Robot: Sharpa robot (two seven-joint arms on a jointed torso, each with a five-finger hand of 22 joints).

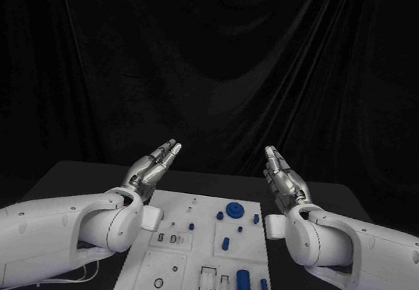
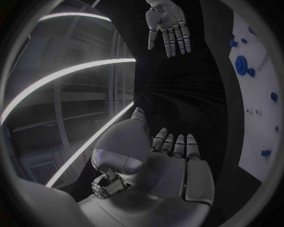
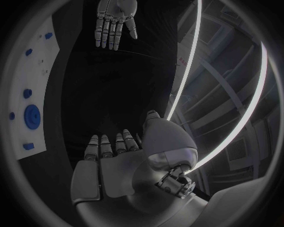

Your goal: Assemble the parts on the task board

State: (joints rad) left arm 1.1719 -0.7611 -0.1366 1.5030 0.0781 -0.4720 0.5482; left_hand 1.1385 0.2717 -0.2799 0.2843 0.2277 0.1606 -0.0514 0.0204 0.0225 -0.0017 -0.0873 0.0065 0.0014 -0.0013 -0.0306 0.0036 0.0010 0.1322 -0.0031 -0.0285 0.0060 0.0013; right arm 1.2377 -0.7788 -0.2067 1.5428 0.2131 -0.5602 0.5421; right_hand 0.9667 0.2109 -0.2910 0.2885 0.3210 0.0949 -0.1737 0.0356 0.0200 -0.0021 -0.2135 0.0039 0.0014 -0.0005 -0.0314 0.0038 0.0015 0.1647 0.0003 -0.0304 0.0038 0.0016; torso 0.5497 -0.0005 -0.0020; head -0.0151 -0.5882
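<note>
I see the left robot hand (image 1: 157, 161) and right robot hand (image 1: 283, 174) raised, fingers straight, holding nothing. The blue parts (image 1: 243, 285) lie on the task board (image 1: 178, 271), probably untouched. Next I must reach down and grab one.

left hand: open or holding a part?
Open. The silver left hand is raised above the white task board, fingers straight, nothing in its palm; the left wrist view shows the same.

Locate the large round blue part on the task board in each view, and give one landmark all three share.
Head view: large round blue part at the task board's far end, between the raised hands.
Left wrist view: on the white board at the circle's rim.
Right wrist view: on the board's strip.
Shared landmark: the white board itself.
</note>
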